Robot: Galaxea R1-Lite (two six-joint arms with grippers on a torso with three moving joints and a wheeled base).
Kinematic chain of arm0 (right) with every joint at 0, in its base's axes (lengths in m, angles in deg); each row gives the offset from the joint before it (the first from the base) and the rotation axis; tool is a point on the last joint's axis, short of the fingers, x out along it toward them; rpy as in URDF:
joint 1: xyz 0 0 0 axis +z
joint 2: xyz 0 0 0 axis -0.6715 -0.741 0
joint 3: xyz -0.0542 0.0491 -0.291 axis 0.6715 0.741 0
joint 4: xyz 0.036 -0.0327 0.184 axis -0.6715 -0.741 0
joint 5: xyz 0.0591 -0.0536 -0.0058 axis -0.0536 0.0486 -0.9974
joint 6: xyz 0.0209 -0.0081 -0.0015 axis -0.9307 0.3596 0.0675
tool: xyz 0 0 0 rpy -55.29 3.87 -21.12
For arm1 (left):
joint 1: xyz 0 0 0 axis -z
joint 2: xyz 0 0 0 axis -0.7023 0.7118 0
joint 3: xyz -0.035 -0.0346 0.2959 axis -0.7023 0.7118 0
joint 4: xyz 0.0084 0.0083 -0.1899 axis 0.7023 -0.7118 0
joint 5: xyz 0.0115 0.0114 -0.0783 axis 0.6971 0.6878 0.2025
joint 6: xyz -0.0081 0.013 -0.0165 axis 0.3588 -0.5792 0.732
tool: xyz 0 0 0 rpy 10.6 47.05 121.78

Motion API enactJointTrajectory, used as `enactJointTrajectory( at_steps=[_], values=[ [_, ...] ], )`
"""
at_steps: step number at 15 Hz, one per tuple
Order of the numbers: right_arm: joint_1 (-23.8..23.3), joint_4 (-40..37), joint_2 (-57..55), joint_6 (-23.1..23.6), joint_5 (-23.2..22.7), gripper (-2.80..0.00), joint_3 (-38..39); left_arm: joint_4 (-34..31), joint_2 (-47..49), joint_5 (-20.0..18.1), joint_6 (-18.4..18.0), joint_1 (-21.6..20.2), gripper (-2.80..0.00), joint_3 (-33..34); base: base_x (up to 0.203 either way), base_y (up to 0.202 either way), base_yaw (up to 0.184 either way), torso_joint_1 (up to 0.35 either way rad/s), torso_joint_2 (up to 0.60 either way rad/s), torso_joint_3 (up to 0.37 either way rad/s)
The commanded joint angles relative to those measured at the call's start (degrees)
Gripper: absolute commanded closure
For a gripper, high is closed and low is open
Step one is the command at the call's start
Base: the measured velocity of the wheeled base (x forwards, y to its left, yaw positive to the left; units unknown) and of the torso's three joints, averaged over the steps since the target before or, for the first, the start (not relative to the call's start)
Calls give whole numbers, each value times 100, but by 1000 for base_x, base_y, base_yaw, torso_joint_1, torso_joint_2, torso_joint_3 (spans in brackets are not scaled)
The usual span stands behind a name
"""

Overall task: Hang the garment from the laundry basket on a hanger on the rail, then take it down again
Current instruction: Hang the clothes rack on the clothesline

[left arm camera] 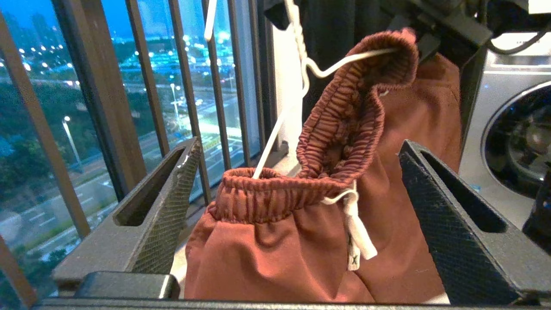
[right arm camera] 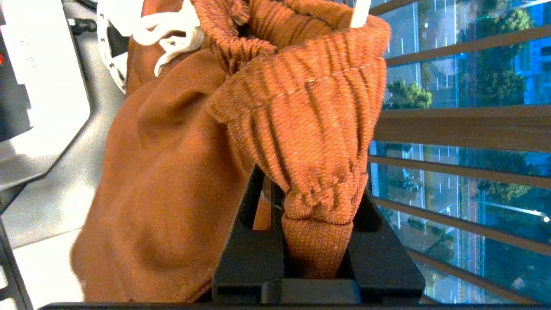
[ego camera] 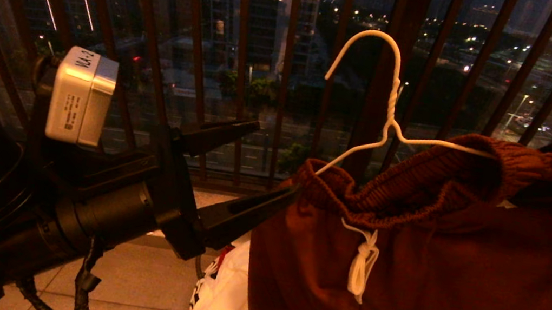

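Right wrist view, tool (right arm camera: pixel 316 241) pinching garment (right arm camera: pixel 172 172) waistband

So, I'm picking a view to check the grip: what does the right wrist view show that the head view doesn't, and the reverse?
Only the right wrist view shows the right gripper clamped on the waistband of the shorts.

Only the head view shows the hanger's hook and twisted neck, free of any rail, and the left gripper open beside the waistband.

Both show the shorts, the white drawstring, a hanger wire entering the waistband, and the barred railing.
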Motion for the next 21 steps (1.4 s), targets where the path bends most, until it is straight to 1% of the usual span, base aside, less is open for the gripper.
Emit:
enactJointTrajectory(
  at_steps=[1,6,7,11,16,18,20,21],
  values=[
    [-5,-27,2,33,-5,0,2,44,-51,-12,-2,-24,-280,-2,0,0,0,0,0,0],
    [-14,-27,-7,24,-5,0,2,53,-147,-3,-20,-32,-280,-2,0,0,0,0,0,0],
    [-14,-27,-7,24,-5,0,2,51,-175,5,6,-32,0,-29,0,0,0,0,0,0],
    [-14,17,-51,-54,-23,0,2,8,-233,14,42,-32,0,-108,0,0,0,0,0,0],
    [-14,241,-39,-768,-125,0,0,-35,-279,71,86,-26,0,-154,0,0,0,0,0,0],
    [-29,288,-16,-1130,-163,0,10,-26,-270,266,85,-32,0,-134,0,0,0,0,0,0],
    [-40,421,10,-1462,-182,0,10,-74,-293,628,73,-77,0,-147,0,0,0,0,0,0],
    [-40,544,25,-1633,-207,0,11,-296,-388,784,69,-161,0,-158,0,0,0,0,0,0]
  ],
)
